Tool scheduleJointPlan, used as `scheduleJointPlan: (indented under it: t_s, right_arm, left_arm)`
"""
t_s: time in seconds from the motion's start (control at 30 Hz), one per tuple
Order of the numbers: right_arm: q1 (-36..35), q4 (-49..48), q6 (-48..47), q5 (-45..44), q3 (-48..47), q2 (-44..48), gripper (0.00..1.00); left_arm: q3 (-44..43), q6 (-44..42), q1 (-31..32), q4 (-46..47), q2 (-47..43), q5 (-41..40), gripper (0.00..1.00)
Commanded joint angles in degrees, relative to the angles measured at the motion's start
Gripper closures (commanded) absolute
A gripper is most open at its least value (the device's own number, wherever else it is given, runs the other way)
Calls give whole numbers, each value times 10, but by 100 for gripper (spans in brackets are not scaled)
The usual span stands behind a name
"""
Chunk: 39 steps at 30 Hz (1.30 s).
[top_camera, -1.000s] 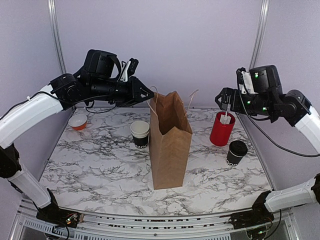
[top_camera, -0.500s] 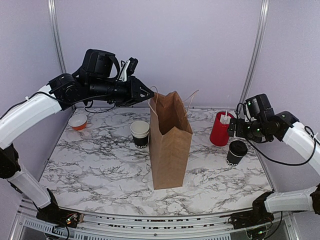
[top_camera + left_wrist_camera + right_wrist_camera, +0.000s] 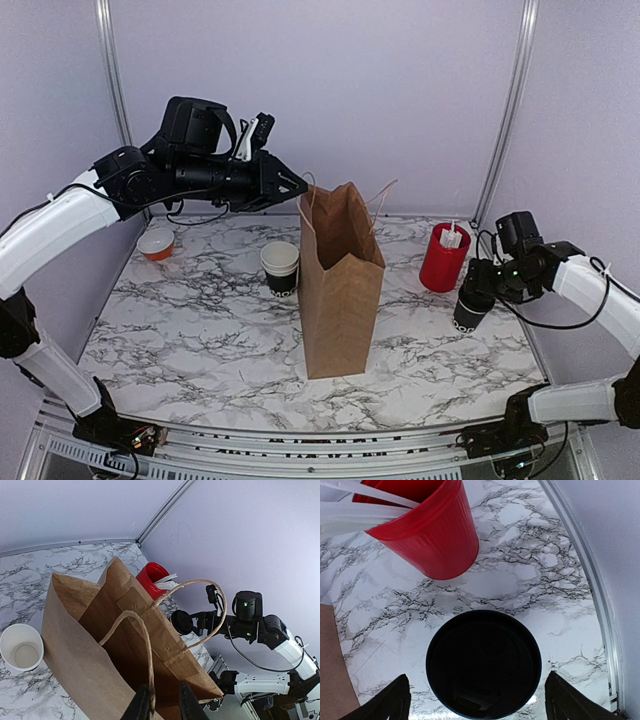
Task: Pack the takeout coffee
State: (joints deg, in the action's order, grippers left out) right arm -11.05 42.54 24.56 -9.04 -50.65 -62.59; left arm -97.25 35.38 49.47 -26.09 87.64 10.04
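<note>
A brown paper bag (image 3: 340, 290) is standing upright and open-mouthed at the middle of the marble bench (image 3: 200, 340), nearer the arm bases than anything else on it. To its right, close to the bench's right edge, the takeout coffee (image 3: 468, 315) is sitting upright on the marble with its black lid (image 3: 484, 662) on, well apart from the bag.

The right pincer (image 3: 473, 290) is hovering directly over that lid, released and spread wide. In the wrist view one finger (image 3: 395, 700) is showing on each side of the lid, neither one touching it.

Just behind the coffee a red cup (image 3: 443, 260) is standing with white strips poking out of its top. It is near the coffee but not touching it.

Left of the bag, just beside its far corner, a lidless black cup (image 3: 280, 268) with a white rim is standing empty. Farther left, near the back wall, a small orange-and-white bowl (image 3: 156, 243) is sitting alone.

Highest of all, the left pincer (image 3: 290, 185) is reaching to the bag's top edge by its handles. From the wrist its fingers (image 3: 142, 705) are showing nearly closed, with a handle cord (image 3: 150, 680) running down against one of them. Whether they are pinching the cord I cannot tell.
</note>
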Motion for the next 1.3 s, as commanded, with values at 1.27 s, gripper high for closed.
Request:
scheduleJointPlan:
  t_s: [1.27]
  right_arm:
    - [6, 18, -45, -11, -34, -32, 37]
  left_arm:
    - [6, -5, -3, 10, -21, 9, 77]
